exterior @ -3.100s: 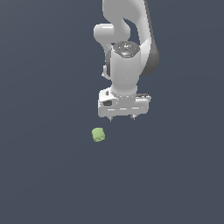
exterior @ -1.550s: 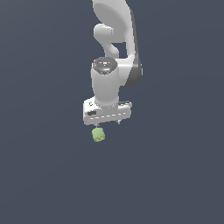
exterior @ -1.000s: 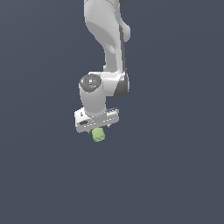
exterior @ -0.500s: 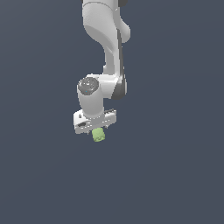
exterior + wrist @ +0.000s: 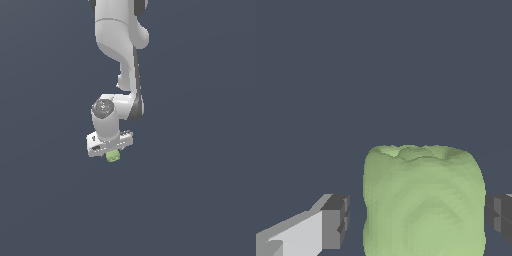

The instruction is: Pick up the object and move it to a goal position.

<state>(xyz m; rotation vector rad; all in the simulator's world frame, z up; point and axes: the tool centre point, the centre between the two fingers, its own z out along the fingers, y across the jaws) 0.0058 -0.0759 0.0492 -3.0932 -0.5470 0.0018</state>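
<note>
Closest to the wrist camera, the light-green lumpy block (image 5: pixel 424 200) sits between the two dark finger pads (image 5: pixel 336 222) of the gripper (image 5: pixel 416 220), whose fingers are spread rather than clamped: a narrow gap shows between the block and the pad on one side, while the opposite pad looks to be at or almost at the block's other flank, so the block is off-centre in the opening. That offset is the first risk, in my judgement: if the fingers close from here, the nearer pad reaches the block first and may shove or roll it sideways before the other one arrives, and the rounded, uneven faces give the flat pads little to bite on. The block's lower part runs out of the wrist picture, so how far down its sides the pads reach cannot be told; a shallow pinch near the top could let it squirt out or drop on the lift. Farther off, in the exterior view, the white gripper (image 5: pixel 111 148) hangs directly over the block (image 5: pixel 113 156), which peeks out just under it, on a plain dark grey floor (image 5: pixel 200 200). No goal marker is visible, so the carry direction cannot be judged.
</note>
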